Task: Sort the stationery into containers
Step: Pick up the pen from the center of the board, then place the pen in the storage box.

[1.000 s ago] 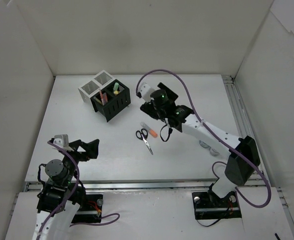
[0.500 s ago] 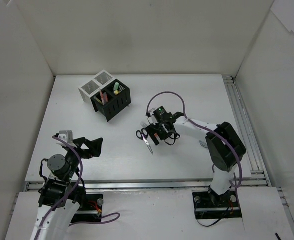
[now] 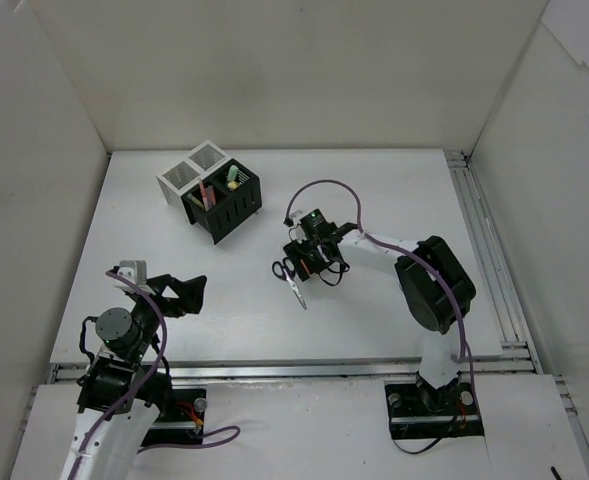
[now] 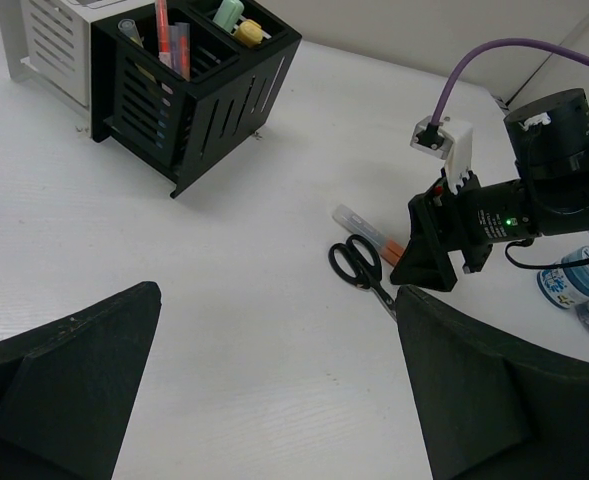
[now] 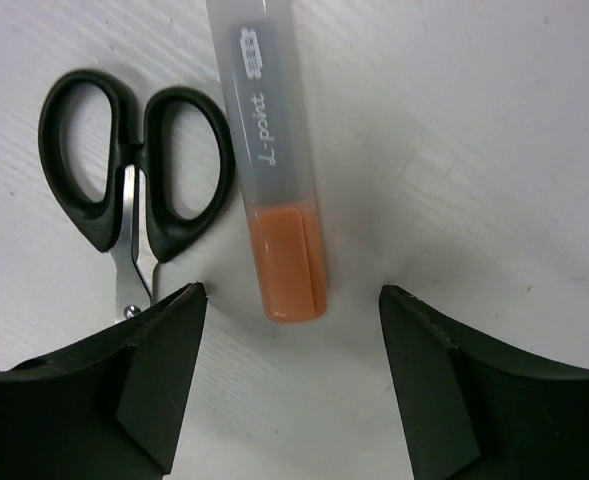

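Observation:
Black-handled scissors (image 5: 134,200) (image 3: 288,273) lie flat beside an orange pen with a clear cap (image 5: 274,170) (image 4: 369,228). My right gripper (image 5: 292,300) (image 3: 305,264) is lowered over them, open. Its fingers stand either side of the pen's orange end without touching it, and the left finger is close to the scissor blades. The containers (image 3: 211,190) (image 4: 174,90), two white and two black mesh cups, stand at the back left. The black cups hold pens and highlighters. My left gripper (image 4: 277,293) (image 3: 179,293) hovers open near the front left, holding nothing.
A small jar with a blue label (image 4: 574,280) stands under the right arm. White walls close in the table on three sides. A metal rail (image 3: 484,250) runs along the right edge.
The right arm has dropped from above the table down over the pen and scissors. Its jaws have narrowed around the pen. The left arm shifted slightly, then stayed still.

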Tool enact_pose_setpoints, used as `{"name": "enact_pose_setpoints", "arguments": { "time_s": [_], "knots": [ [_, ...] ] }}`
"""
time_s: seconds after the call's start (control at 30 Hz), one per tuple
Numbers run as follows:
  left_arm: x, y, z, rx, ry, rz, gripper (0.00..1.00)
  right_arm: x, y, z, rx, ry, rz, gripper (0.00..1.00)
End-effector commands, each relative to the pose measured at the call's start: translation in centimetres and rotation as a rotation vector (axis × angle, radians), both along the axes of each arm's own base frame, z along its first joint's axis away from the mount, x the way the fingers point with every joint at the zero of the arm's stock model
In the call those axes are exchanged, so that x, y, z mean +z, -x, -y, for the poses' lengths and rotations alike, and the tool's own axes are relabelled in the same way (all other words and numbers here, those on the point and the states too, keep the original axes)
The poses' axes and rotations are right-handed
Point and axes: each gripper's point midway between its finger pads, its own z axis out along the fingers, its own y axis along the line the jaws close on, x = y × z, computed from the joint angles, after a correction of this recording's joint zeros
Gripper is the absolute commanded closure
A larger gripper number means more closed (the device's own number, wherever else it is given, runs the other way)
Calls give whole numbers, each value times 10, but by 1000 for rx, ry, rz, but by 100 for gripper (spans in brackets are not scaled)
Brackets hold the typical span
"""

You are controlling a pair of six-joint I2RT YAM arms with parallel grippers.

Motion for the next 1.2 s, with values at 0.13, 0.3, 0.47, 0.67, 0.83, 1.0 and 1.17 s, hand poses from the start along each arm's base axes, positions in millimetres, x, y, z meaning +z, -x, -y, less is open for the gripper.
{"name": "enact_pose_setpoints", "arguments": {
  "time_s": [0.13, 0.3, 0.47, 0.67, 0.83, 1.0, 1.17],
  "knots": [
    [25, -4, 1, -5, 3, 76, 0, 1, -17, -18, 10, -90, 75, 73],
    [28, -3, -1, 6, 2, 83, 1, 38, -32, -21, 57, -100, 197, 96],
    [28, -1, -4, 18, 3, 84, 1, 100, -53, -14, 122, -30, 369, 100],
    [30, 2, -21, 115, 13, 68, 1, 171, -73, -17, 368, 224, 625, 100],
    [27, 8, -45, 257, 35, 15, 1, 226, -110, -30, 555, 526, 828, 100],
    [20, 11, -63, 363, 52, -12, 1, 247, -151, -44, 676, 854, 903, 100],
    [21, 13, -68, 394, 59, -8, 1, 270, -175, -67, 766, 998, 971, 100]
  ]
}}
